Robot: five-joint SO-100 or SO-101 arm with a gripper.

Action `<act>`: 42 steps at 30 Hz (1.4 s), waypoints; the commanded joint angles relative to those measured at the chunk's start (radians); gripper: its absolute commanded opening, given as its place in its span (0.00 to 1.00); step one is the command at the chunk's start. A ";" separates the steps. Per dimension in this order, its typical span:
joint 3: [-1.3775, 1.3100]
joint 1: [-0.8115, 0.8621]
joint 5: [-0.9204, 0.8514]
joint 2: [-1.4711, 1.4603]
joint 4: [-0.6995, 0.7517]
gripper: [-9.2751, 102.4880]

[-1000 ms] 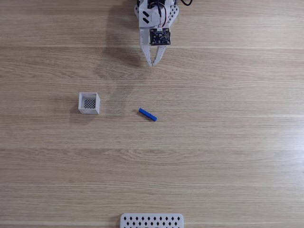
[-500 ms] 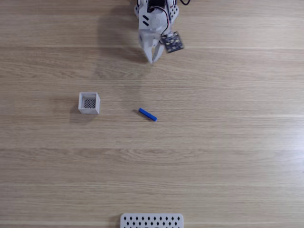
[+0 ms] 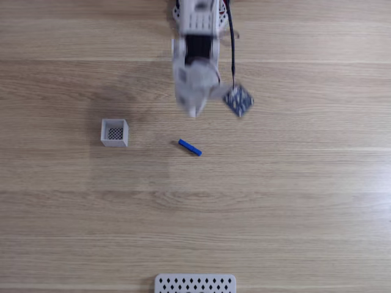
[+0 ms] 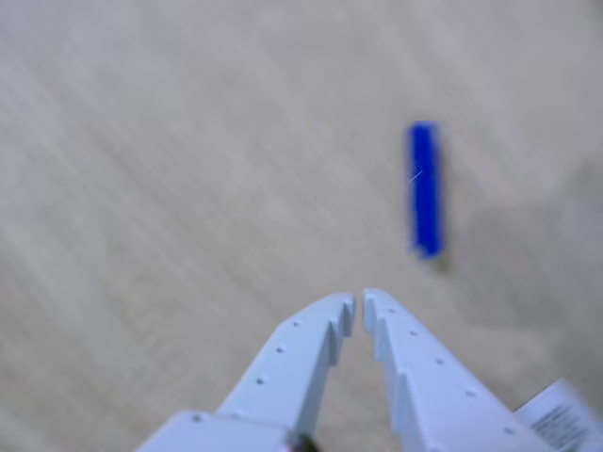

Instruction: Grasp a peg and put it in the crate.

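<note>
In the fixed view the peg (image 3: 190, 148) lay flat on the wooden table (image 3: 293, 201), slightly slanted, well right of the crate (image 3: 114, 132), which stood upright with its mesh bottom showing. The gripper (image 3: 193, 112), blurred, hung above the peg with bare table between them. In the other view its fingertips (image 4: 347, 314) were nearly pressed together, holding nothing, the peg (image 4: 425, 188) ahead and to their right. A perforated plate (image 3: 195, 284) sat at the bottom edge.

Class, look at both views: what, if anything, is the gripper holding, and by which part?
Nothing. The gripper is shut and empty; the peg lies apart on the table.
</note>
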 commanded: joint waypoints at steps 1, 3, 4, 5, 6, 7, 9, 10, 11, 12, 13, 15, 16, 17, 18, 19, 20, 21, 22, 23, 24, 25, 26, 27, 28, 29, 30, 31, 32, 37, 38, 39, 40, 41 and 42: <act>-0.350 0.021 -0.014 -0.144 -0.011 0.09; -0.387 0.034 -0.017 -0.192 -0.015 0.10; -0.394 0.038 -0.017 -0.206 -0.017 0.12; -0.394 0.044 -0.017 -0.215 -0.018 0.15; -0.394 0.049 -0.017 -0.221 -0.020 0.18; -0.394 0.052 -0.017 -0.225 -0.020 0.20; -0.393 0.066 -0.017 -0.232 -0.020 0.24; -0.393 0.072 -0.017 -0.233 -0.020 0.26; -0.393 0.075 -0.017 -0.236 -0.020 0.27; -0.393 0.080 -0.017 -0.245 -0.021 0.28; -0.394 0.081 -0.018 -0.255 -0.021 0.28; -0.399 0.081 -0.018 -0.270 -0.021 0.28; -0.400 0.081 -0.018 -0.278 -0.021 0.27; -0.400 0.081 -0.018 -0.285 -0.021 0.27; -0.399 0.078 -0.018 -0.288 -0.021 0.26; -0.396 0.077 -0.018 -0.290 -0.023 0.26; -0.394 0.077 -0.018 -0.291 -0.023 0.25; -0.394 0.077 -0.018 -0.295 -0.023 0.25; -0.396 0.077 -0.018 -0.304 -0.023 0.25; -0.402 0.075 -0.018 -0.314 -0.023 0.25; -0.407 0.075 -0.018 -0.325 -0.023 0.25; -0.407 0.075 -0.018 -0.334 -0.025 0.25; -0.407 0.074 -0.018 -0.342 -0.028 0.25; -0.403 0.072 -0.017 -0.348 -0.038 0.25; -0.399 0.072 -0.017 -0.353 -0.051 0.25; -0.394 0.069 -0.017 -0.356 -0.066 0.25; -0.393 0.067 -0.017 -0.362 -0.083 0.25; -0.393 0.067 -0.017 -0.368 -0.098 0.25; -0.393 0.067 -0.017 -0.377 -0.110 0.25; -0.390 0.064 -0.009 -0.405 -0.109 0.25; -0.382 0.064 -0.003 -0.405 -0.104 0.25; -0.370 0.063 -0.003 -0.402 -0.100 0.24; -0.354 0.063 -0.003 -0.397 -0.097 0.24; -0.339 0.058 -0.002 -0.393 -0.094 0.24; -0.327 0.058 -0.002 -0.390 -0.094 0.23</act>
